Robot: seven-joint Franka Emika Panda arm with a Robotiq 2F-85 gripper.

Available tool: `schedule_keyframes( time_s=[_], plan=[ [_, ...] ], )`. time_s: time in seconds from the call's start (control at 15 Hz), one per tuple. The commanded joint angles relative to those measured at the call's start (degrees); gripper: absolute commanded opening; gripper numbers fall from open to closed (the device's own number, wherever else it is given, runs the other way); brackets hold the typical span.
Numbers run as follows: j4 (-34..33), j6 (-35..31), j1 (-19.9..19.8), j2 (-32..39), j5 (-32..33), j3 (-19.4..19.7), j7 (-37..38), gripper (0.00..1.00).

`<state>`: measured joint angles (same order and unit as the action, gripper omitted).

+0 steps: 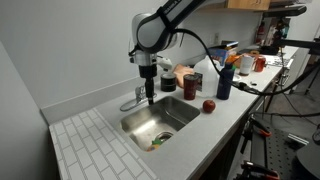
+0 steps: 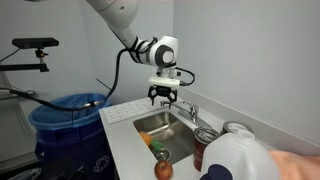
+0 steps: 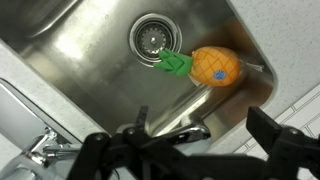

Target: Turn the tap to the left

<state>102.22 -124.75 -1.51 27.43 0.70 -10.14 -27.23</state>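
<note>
- Claw (image 1: pixel 150 97) hangs from the arm over the back rim of the sink (image 1: pixel 178 112). Its fingers (image 3: pixel 285 150) are spread wide and hold nothing.
- The tap (image 1: pixel 134 100) is chrome and stands on the worktop (image 1: pixel 90 145) at the sink's back rim, just beside the claw. Its low spout reaches over the basin.
- In the wrist view the tap (image 3: pixel 45 148) shows at lower left, with the spout end near the middle under the dark fingers. Whether a finger touches it cannot be told.
- The sink is a single steel basin with a round drain (image 3: pixel 153 36) in its floor.
- The basin holds one toy pineapple (image 3: pixel 210 66) with an orange body and green leaves. It lies on its side, leaf end just beside the drain.
- The same pineapple shows in an exterior view (image 2: pixel 158 150), low in the basin.
- On the worktop past the sink stand a red apple (image 1: pixel 209 105), a dark blue bottle (image 1: pixel 224 80) and a can (image 1: pixel 192 86). The bottle and can both stand upright, and their contents are not visible.
- A blue bin (image 2: pixel 68 115) with a light blue liner stands on the floor off the worktop's end. What is inside does not show.
- A white jug (image 2: pixel 240 160) is blurred in the foreground of that exterior view.
</note>
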Motion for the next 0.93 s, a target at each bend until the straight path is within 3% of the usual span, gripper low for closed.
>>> schedule_keyframes(
  time_s=[0.0, 0.87],
  plan=[
    [-5.84, -0.34, 1.16, 2.81, -0.88, -0.24, -1.16, 1.00],
    [-19.99, 3.33, 2.57, 11.62, -2.72, -2.28, -1.09, 1.00]
  ],
)
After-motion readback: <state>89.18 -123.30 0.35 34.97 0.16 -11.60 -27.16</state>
